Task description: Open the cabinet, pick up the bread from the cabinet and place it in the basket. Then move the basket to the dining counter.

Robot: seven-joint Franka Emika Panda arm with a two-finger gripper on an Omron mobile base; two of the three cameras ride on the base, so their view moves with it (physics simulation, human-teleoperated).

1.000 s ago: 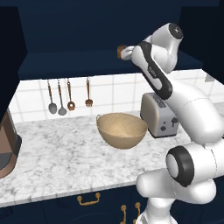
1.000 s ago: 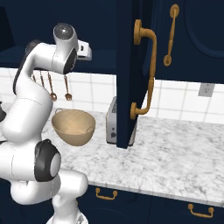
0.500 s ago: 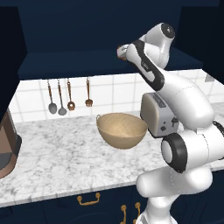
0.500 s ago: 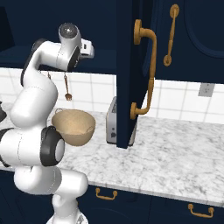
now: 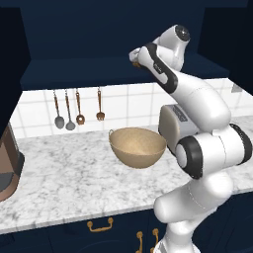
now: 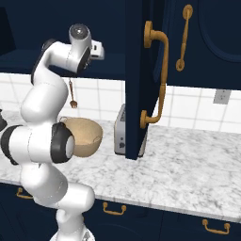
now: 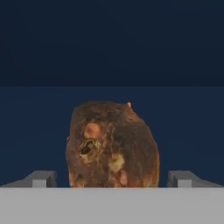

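A: Arm reared up high, elbow bent, wrist folded back toward the open cabinet [image 5: 74, 34], pincer [image 5: 134, 58] level with the shelf edge. From the hand camera, finger tips [image 7: 41, 178] spread wide apart, one each side of the bread [image 7: 113, 146]. Not closed on it yet, gaps visible on both sides.

B: And the bread, sitting where?

A: On the dark navy cabinet shelf, right in front of the pincer. Basket [image 5: 138, 147] down on the marble tabletop [image 5: 74, 183], well below. Toaster [image 5: 170, 127] just beside it, partly hidden behind the arm. Four utensils [image 5: 79, 108] hanging on the tiled wall to the left. Open cabinet door [image 6: 143, 80] with its brass handle [image 6: 157, 80] sticking out on the right.

B: Any change from half a second back?

A: Forearm swung higher and farther left, wrist closer to the shelf. Basket and toaster unmoved.
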